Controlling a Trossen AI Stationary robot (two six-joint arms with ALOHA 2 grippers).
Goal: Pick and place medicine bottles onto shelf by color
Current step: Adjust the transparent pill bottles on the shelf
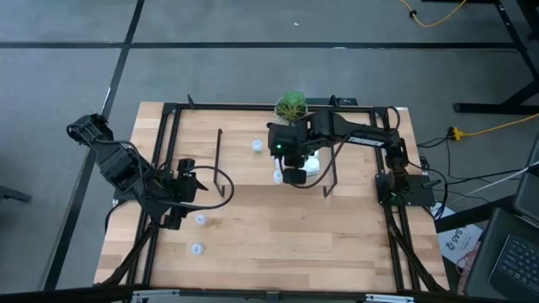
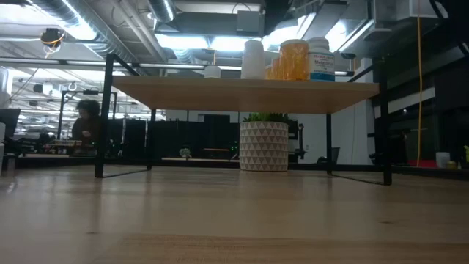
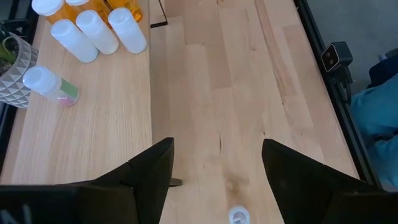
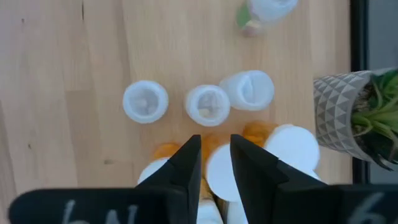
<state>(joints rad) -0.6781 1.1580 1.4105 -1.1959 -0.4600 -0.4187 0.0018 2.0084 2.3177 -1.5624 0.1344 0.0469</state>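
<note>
Grey floor surrounds the light-wood worktop (image 1: pixel 278 236), which carries the shelf (image 2: pixel 245 94), a low board on thin black side frames, with a potted plant (image 1: pixel 290 104) at its far edge. Over the shelf's right part hangs the right gripper (image 4: pixel 215 163), its fingers (image 4: pixel 189 163) drawn narrow; whether they actually pinch anything I cannot tell. A white bottle cap (image 4: pixel 221 171) sits right by the tips, among orange and white medicine bottles (image 2: pixel 297 59) packed together, with three pale clear bottles (image 4: pixel 205 104) standing in a row just beyond. The left gripper (image 3: pixel 214 168) waits above the worktop's near left, fingers (image 3: pixel 152 171) spread wide and holding nothing. One small clear bottle (image 3: pixel 238 216) stands below the gap between them; another (image 1: pixel 196 249) stands nearer the front edge.
</note>
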